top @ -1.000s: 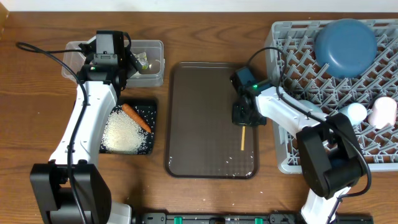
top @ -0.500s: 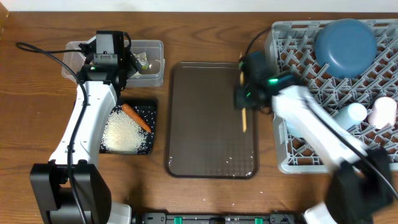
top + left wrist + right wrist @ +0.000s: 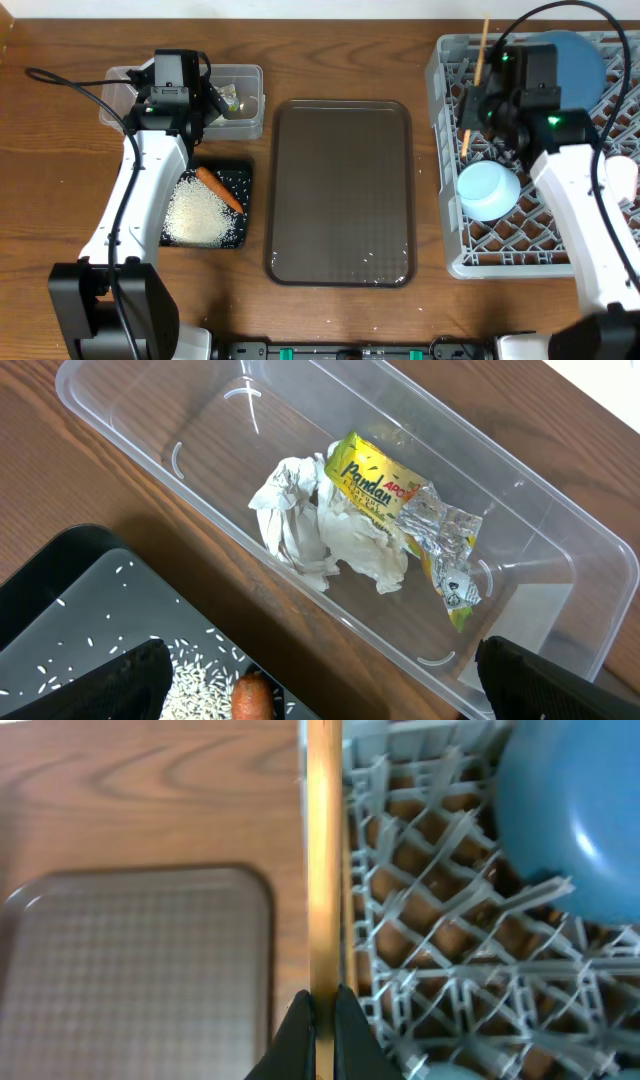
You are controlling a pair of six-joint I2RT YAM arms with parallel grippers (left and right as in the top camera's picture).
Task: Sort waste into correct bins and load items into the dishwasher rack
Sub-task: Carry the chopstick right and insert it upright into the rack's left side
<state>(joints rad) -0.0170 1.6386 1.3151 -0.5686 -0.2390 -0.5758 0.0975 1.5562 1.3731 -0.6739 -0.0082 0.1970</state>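
Left rear: tub (image 3: 252, 112), holding tissues (image 3: 320, 530) and wrapper (image 3: 400, 500), touching. Just before it: shallow tray (image 3: 243, 178), holding rice (image 3: 195, 215), with carrot (image 3: 218, 188) at rice's rear edge. Centre: serving tray (image 3: 340, 190). Right: rack (image 3: 470, 245), with big bowl (image 3: 585, 70) at rear, small bowl (image 3: 488, 190) front left, chopstick (image 3: 481, 48) over left rear.

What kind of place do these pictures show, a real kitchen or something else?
Probably a robot test bench set up as a dish-clearing station, not a real kitchen: two arms stand at a wooden table, with a grey rack, a brown tray and a tub of rubbish.
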